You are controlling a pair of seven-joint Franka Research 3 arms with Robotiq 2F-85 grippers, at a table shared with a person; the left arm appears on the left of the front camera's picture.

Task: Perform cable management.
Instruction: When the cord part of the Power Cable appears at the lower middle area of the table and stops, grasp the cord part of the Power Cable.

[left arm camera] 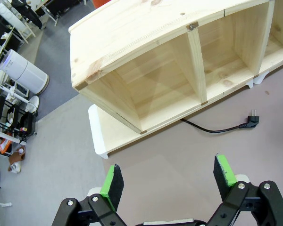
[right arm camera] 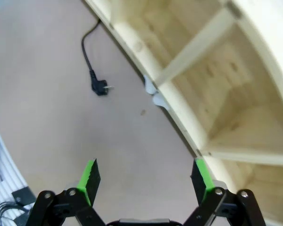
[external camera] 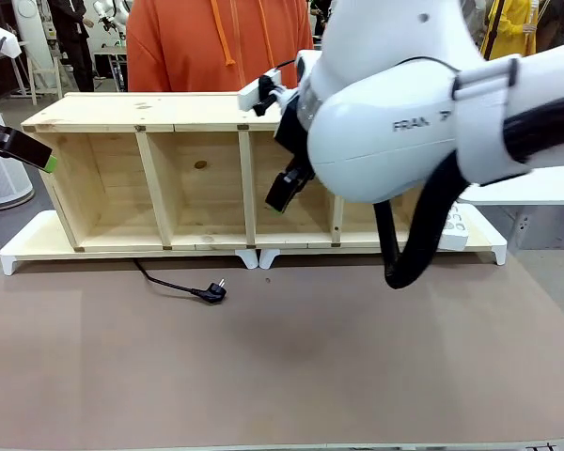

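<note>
Findings at the shared table

1. The cable lies slack on the brown table top. It comes out from under the front edge of the wooden shelf unit, below the second compartment from the robot's left. From there it curves toward the robot's right and ends in its small black plug. The plug rests flat on the table just in front of the shelf, touching nothing else.

2. The left gripper hangs above the table in front of the left end of the shelf. Its fingers are spread wide with the green pads facing each other, and nothing is between them. The cable is well apart from it.

3. The right gripper hovers in front of the shelf near its middle compartments. Its jaws are fully apart and hold nothing. In the right wrist view the plug sits farther out on the table, clear of both pads.

4. The shelf unit lies with its open compartments facing the robot and rests on white base pieces. A white power strip shows at its right end (partly hidden by the right arm).

5. A person in an orange hooded top stands behind the shelf; I cannot see the hands
</note>
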